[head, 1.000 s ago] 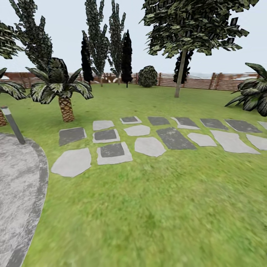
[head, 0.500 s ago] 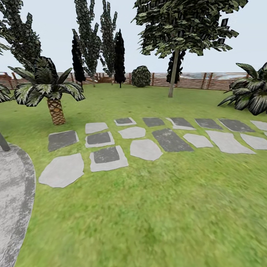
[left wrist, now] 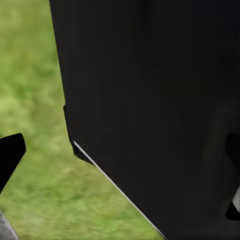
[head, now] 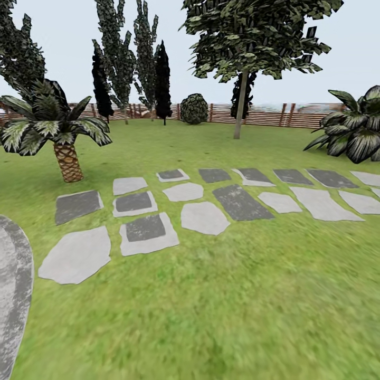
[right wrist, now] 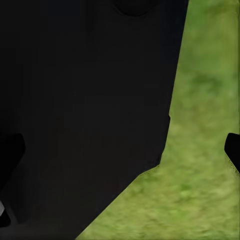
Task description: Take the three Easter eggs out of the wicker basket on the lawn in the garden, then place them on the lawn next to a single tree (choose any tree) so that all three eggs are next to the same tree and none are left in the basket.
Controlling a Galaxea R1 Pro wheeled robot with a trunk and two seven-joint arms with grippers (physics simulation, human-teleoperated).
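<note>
The Easter eggs and the wicker basket are out of view. The lawn (head: 221, 295) spreads ahead of me in the head view. At the back of the garden, before the slat fence (head: 264, 115), stands a tree (head: 240, 105) with a pale, slightly slanted trunk and a broad dark crown. My left gripper (left wrist: 120, 160) has one black fingertip (left wrist: 10, 152) at each side of its wrist view, wide apart and holding nothing, with my dark body panel behind. My right gripper (right wrist: 120, 155) is likewise spread, and its fingertips (right wrist: 233, 150) hold nothing over the grass.
Grey stepping stones (head: 203, 217) cross the lawn from left to right. A small palm (head: 66, 158) stands at the left and a broad-leaved plant (head: 353, 132) at the right. A paved patch (head: 13, 285) curves in at the lower left. Tall slim trees (head: 121, 58) and a round shrub (head: 194, 108) line the fence.
The whole picture has slid to the left, so the camera has turned right. The slanted post by the paving has left the view. No thing in the garden has moved.
</note>
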